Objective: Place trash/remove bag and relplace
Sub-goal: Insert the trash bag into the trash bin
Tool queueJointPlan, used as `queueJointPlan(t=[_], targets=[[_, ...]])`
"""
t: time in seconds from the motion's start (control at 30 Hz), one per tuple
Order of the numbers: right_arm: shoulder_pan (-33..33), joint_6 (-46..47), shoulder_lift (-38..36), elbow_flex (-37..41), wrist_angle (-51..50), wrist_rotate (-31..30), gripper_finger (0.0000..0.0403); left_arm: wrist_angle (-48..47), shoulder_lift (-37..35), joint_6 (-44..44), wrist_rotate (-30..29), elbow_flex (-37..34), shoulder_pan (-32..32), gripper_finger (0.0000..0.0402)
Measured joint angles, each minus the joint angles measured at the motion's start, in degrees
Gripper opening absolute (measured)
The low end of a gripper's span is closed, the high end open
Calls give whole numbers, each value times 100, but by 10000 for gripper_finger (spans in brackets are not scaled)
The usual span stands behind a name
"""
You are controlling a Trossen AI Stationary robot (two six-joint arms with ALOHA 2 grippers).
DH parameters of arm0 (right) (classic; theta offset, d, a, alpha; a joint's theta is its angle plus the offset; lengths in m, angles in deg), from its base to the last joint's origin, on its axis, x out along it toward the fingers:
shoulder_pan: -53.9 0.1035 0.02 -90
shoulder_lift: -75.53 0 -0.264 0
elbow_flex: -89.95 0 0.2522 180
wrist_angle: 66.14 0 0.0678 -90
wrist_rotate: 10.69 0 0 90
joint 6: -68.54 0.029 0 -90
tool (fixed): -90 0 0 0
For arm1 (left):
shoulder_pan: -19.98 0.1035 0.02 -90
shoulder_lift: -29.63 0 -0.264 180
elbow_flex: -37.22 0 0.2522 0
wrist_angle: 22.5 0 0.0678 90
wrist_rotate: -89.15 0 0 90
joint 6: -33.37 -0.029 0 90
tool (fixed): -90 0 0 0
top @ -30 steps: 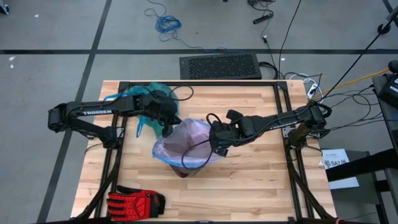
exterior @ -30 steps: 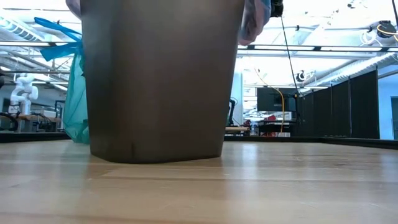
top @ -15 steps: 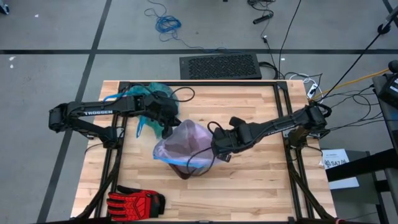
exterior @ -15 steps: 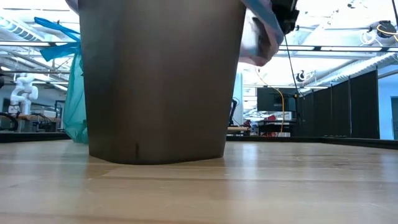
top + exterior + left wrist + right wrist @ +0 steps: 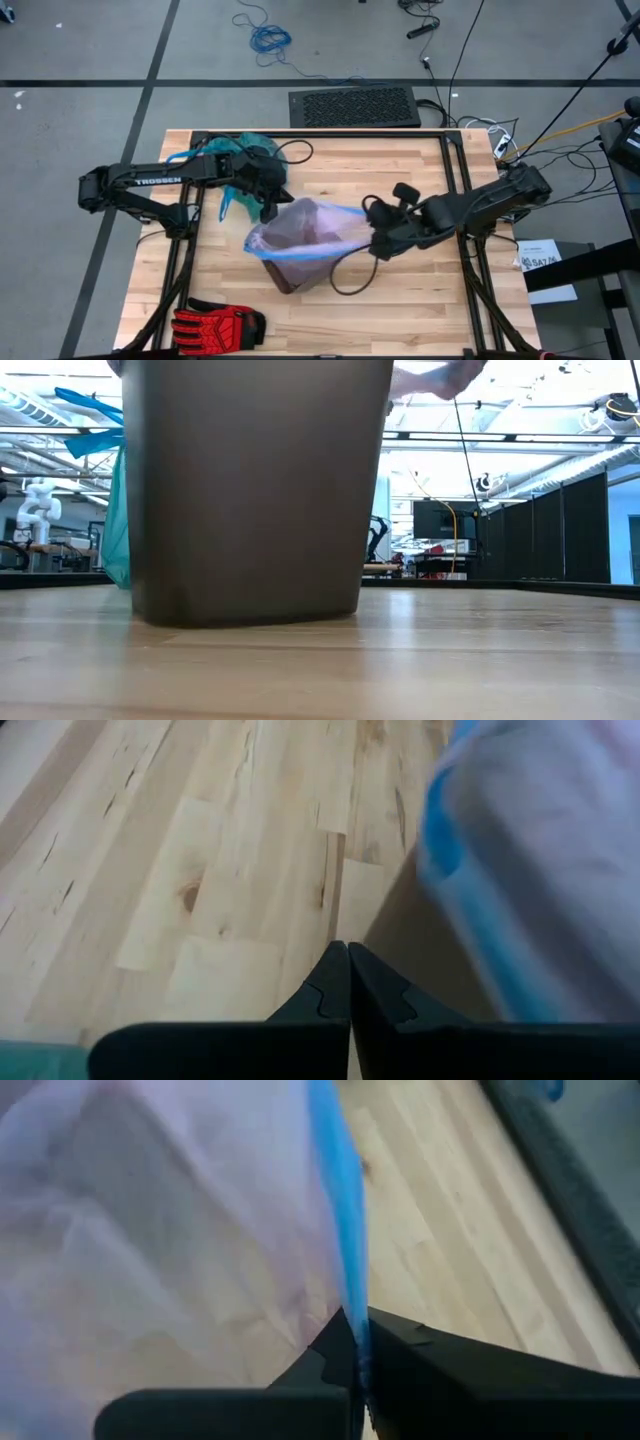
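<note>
While the right arm reached in from the right edge of the surface (image 5: 420,290) with elbow bent, its right gripper (image 5: 378,240) sat just right of the bin (image 5: 285,272), fingers clamped on the blue rim (image 5: 335,1250) of the pale lilac bag (image 5: 300,228). That rim was stretched out taut from the bin toward the right. In the right wrist view the two dark fingers (image 5: 325,1360) met with the blue edge pinched between them, lilac film spread beyond.

Left arm lay stretched across from the left edge, low and nearly horizontal, white "TROSSEN" lettering (image 5: 156,181) readable along its link. The left gripper (image 5: 268,208) was at the far-left side of the bin, by the lilac bag's rim. Left wrist view showed its fingers (image 5: 322,995) pressed together with nothing seen between them, pointing at the wood right beside the bin wall (image 5: 420,960) and the lilac bag's blue edge (image 5: 440,830).

The teal-green bag (image 5: 240,160) lay bunched at the far-left part of the surface, partly under the left arm, a blue drawstring loop (image 5: 185,155) sticking out left. In the low view it showed behind the bin's left side (image 5: 118,520).

The bin stood upright near the middle of the surface, filling most of the low view (image 5: 255,490). A red-and-black glove (image 5: 215,323) lay at the near-left corner, well apart from both arms. No trash pieces could be made out.
</note>
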Motion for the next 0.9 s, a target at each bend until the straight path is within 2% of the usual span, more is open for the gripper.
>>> queueJointPlan(t=[0.13, 0.23, 0.5, 0.7, 0.9], targets=[[100, 210, -275, -5, -142, -120, 7, -89, 20, -65, -82, -28, -2, 1], [110, 359, -274, 13, -109, 56, 26, -50, 13, -59, -76, -28, -1, 1], [302, 289, -60, 501, 1060, 743, 90, -33, 11, -26, -59, -22, 0, 1], [689, 264, -58, 553, 1993, 826, 148, -21, 11, -12, -62, -16, 0, 1], [1022, 292, 116, 551, 2244, 739, 203, -1, 9, -8, -244, -11, 0, 1]])
